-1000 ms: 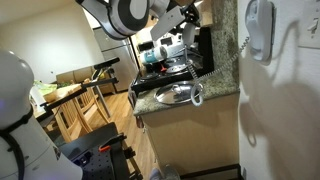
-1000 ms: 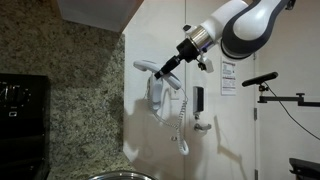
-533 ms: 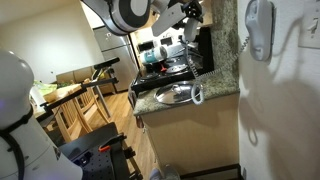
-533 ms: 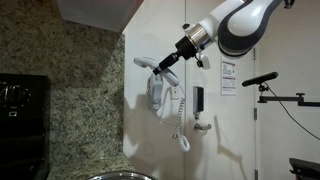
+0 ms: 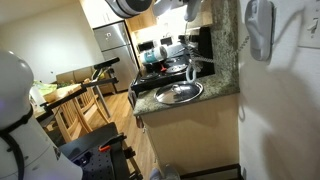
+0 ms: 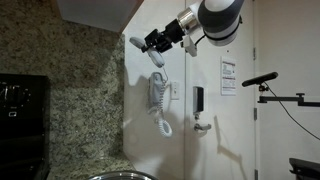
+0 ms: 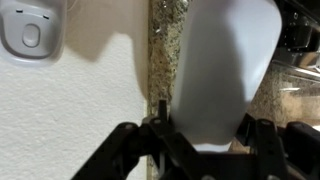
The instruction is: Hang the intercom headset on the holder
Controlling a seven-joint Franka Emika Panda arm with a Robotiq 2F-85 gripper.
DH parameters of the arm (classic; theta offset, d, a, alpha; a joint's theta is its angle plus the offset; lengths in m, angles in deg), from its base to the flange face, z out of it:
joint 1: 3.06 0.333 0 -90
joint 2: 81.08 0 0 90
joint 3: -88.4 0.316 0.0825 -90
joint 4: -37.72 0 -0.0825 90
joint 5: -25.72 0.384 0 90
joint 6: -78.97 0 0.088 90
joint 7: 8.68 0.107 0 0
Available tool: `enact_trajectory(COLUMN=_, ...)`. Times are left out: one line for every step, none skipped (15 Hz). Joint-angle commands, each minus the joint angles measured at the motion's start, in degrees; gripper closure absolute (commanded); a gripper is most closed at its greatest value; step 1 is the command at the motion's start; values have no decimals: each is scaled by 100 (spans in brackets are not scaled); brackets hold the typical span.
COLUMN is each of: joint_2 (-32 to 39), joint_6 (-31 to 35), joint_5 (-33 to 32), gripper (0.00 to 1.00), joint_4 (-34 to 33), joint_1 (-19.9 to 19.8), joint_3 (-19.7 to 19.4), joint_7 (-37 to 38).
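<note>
1 white wall (image 6: pixel 145 150) w/ holder (image 6: pixel 158 88), granite backsplash (image 6: pixel 60 90) adj.

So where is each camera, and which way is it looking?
An exterior view: out in the kitchen, looking along the granite counter toward the fridge, holder at right; the arm shows at the top.
An exterior view: facing the white wall; the arm reaches in from upper right, gripper holding the intercom headset above the holder.
Wrist view: on the wrist, facing the wall; jaws at the bottom, shut on the intercom headset.
Shared: all three show the holder.
</note>
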Motion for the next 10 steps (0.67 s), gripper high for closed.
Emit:
enact_trajectory(joint_2=579, joint_6=-3, joint_5=494, gripper=66, joint_4=-526, joint_1=-421, joint_3=477, joint_7=638)
enact_trajectory(joint_2=720, joint_6=-4, joint_5=615, gripper=66, joint_4=-608, joint_1=-631, joint_3=658, joint_7=757)
enact_trajectory(joint_2=808, joint_6=-4, joint_5=722, gripper=66, joint_4=-635, joint_1=-618, joint_3=634, joint_7=875)
enact_trajectory(joint_2=954, joint_6=-4, joint_5=860, gripper=66, joint_4=-698, joint_1=-613, joint_3=607, joint_7=986)
enact_trajectory(joint_2=1125, joint_6=-4, joint_5=1058, gripper=66, joint_4=-717, joint_1=-586, joint_3=528, joint_7=1060)
enact_trajectory(joint_2=1206, joint_6=-4, joint_5=1161, gripper=66, joint_4=-708, joint_1=-579, joint_3=507, joint_7=1168)
enact_trajectory(joint_2=1329, joint_6=-4, joint_5=1304, gripper=66, joint_4=-719, joint_1=-550, joint_3=456, joint_7=1236)
enact_trajectory(joint_2=1477, joint_6=-4, joint_5=1446, gripper=66, joint_4=-722, joint_1=-520, joint_3=397, joint_7=1317)
enact_trajectory(joint_2=1605, joint_6=-4, joint_5=1580, gripper=66, joint_4=-712, joint_1=-478, joint_3=335, joint_7=1403)
enact_trajectory(joint_2=1727, joint_6=-4, joint_5=1707, gripper=66, joint_4=-701, joint_1=-416, joint_3=254, joint_7=1474)
